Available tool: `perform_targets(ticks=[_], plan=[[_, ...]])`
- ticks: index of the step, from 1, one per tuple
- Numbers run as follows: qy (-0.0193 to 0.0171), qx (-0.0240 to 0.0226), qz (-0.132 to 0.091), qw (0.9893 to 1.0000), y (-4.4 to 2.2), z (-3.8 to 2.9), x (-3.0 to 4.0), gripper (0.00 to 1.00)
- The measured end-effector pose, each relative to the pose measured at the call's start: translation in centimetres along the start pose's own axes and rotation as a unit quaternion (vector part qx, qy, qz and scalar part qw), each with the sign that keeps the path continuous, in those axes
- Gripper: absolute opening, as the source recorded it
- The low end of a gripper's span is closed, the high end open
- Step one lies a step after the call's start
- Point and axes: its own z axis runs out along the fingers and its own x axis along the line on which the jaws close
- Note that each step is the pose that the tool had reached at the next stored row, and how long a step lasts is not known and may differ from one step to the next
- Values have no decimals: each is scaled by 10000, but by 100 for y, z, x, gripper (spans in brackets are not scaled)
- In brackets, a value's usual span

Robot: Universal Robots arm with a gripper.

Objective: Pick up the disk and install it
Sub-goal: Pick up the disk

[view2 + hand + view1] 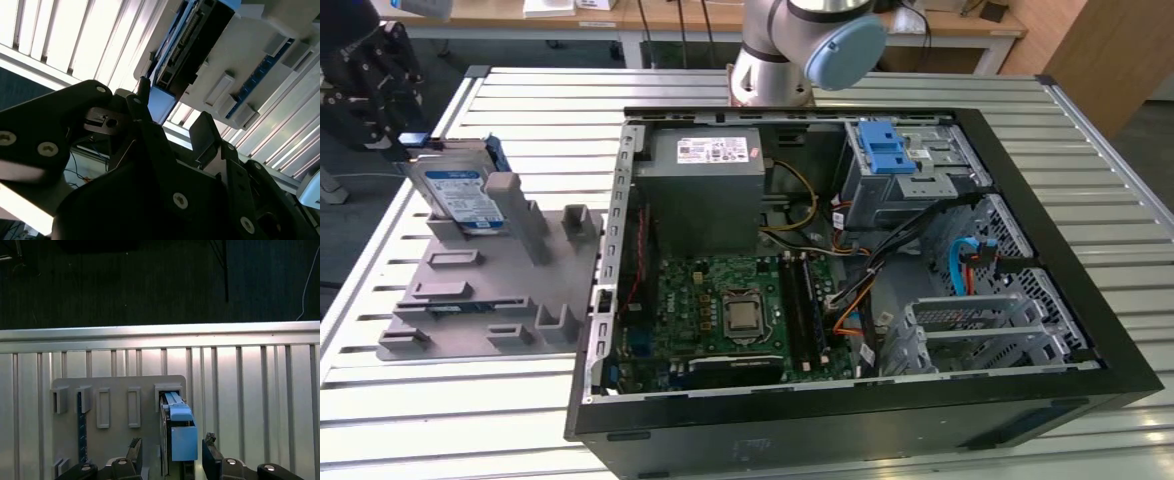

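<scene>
The disk (460, 195) stands on edge in a slot of the grey holder (480, 290) at the exterior view's left, its white-and-blue label facing out and blue rails along its edges. My gripper (400, 135) hangs just above and behind it. In the first wrist view the gripper (172, 445) is open, with one dark finger (135, 447) on each side of the disk's blue rail (182, 432) and a gap to both. The second wrist view shows the disk (195, 45) from its connector end, beyond the gripper (172, 102).
An open computer case (854, 250) lies on the slatted metal table (400, 420), to the right of the holder in the exterior view. Its metal drive bay (907, 170) carries a blue latch piece (887, 150). The arm's base (801, 50) stands behind the case.
</scene>
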Motion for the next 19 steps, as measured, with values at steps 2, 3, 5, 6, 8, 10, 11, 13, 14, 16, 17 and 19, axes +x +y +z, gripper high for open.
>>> perform_targets(ticks=[2,3,5,6,8,10,11,13,14,16,17,19], plan=[[-1,19,-5,10000,10,18,0,59],[-2,26,-6,10000,14,27,0,59],[-2,32,-7,10000,18,46,0,59],[-1,32,-7,10000,18,51,0,59],[-1,31,-6,10000,18,51,-1,59],[-1,31,-7,10000,18,51,-1,59],[-1,31,-6,10000,18,52,-1,59],[-2,33,-7,10000,18,56,-1,59],[-3,34,-7,10000,18,62,-1,59],[-1,33,-6,10000,18,71,-1,59],[-2,33,-7,10000,18,78,-1,59],[-1,33,-7,10000,18,93,0,59]])
